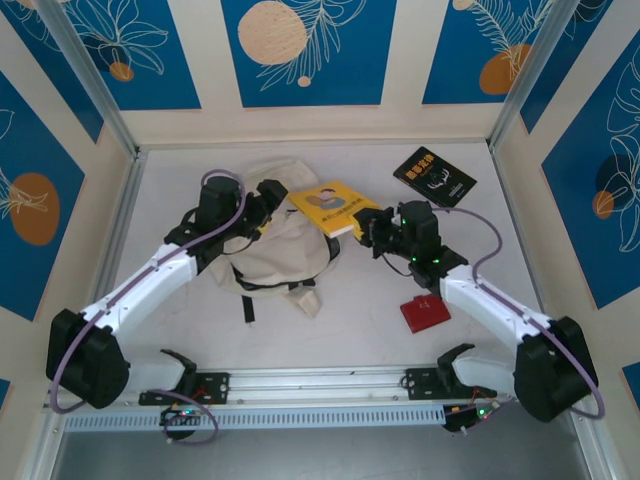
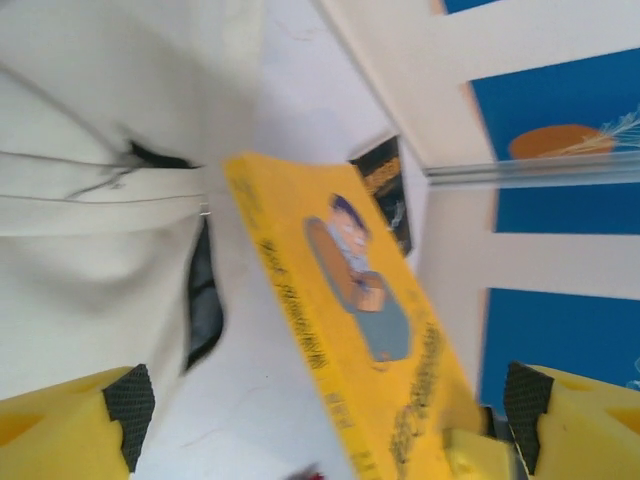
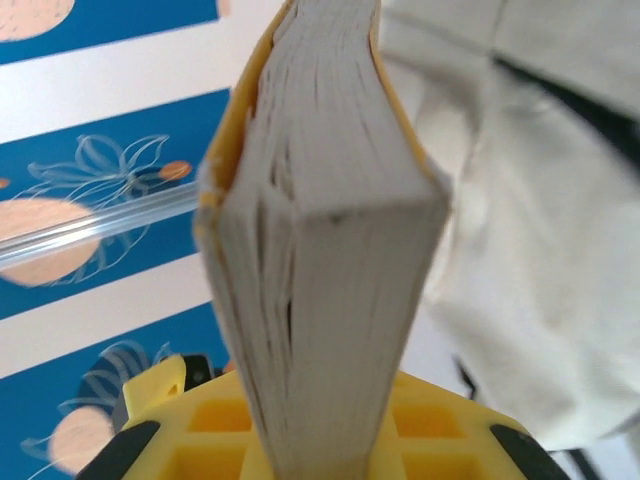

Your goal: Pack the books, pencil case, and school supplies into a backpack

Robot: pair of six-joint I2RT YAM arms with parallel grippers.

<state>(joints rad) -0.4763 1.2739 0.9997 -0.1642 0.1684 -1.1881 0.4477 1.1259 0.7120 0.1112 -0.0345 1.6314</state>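
Book with yellow cover and blue cartoon (image 1: pixel 328 207): we find one edge clamped in the right gripper (image 1: pixel 372 230), long axis running straight out from its jaws toward the large cream-white fabric backpack (image 1: pixel 275 255) just beyond. The left gripper (image 1: pixel 262 208), fingers apart, sits at the backpack's top, nearer the bag.

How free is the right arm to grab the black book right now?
Probably not yet. The right pincer is shut on the yellow book, so no free grip. The black book lies uncovered on the table beyond it; reach looks fine once emptied.
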